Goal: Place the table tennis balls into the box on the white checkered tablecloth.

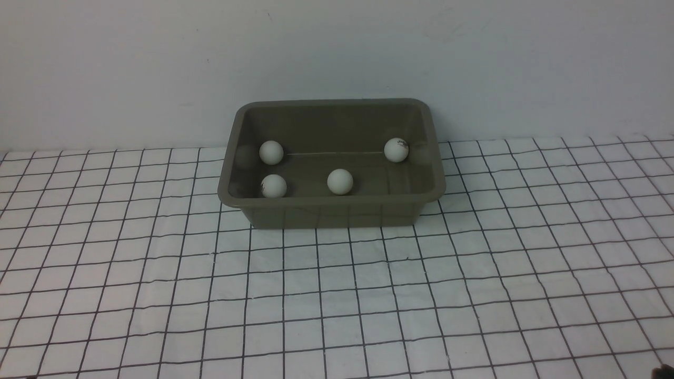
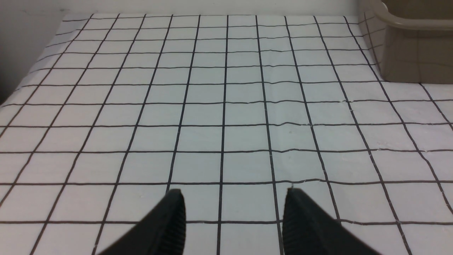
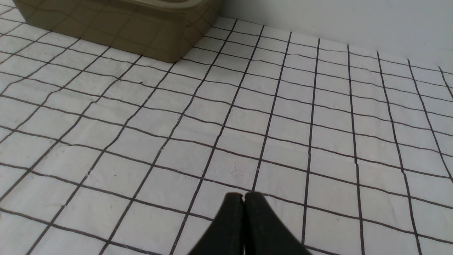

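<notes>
A: Balls first, left to right in my front view: two table tennis balls (image 1: 271,152) by the left wall of the box (image 1: 331,208), one mid-floor, one at the right wall. All four in, none on the white checkered tablecloth (image 1: 337,295).

B: Pincers?

A: My left gripper (image 2: 233,212) hangs spread and empty over cloth; my right gripper (image 3: 243,212) is pressed closed on nothing.

B: Risks?

A: Clipping the rim would jolt them out.
</notes>
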